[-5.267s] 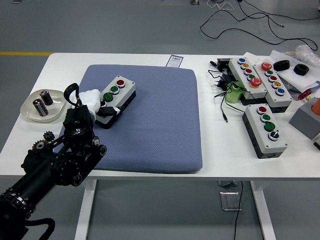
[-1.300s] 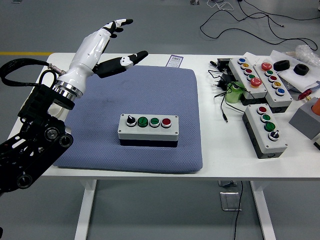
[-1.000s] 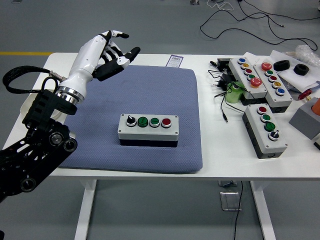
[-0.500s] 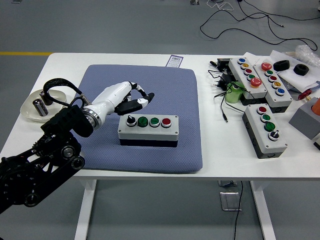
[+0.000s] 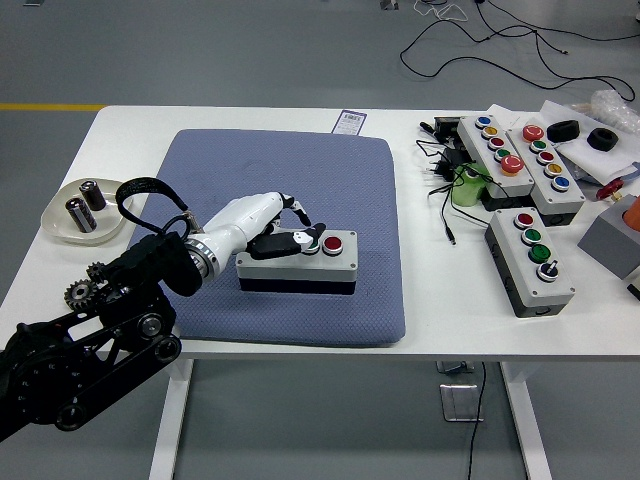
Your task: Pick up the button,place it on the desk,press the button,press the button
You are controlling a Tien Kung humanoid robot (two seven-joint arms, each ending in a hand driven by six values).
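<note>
Left robot hand low over button box – fingers on its top, palm down

Robotics laboratory or test workshop: white height-adjustable table on grey floor with trailing cables, loose control boxes and a yellow floor line

The left hand is glossy white with dark, possibly rubber fingertips, on a black geared arm.
</note>
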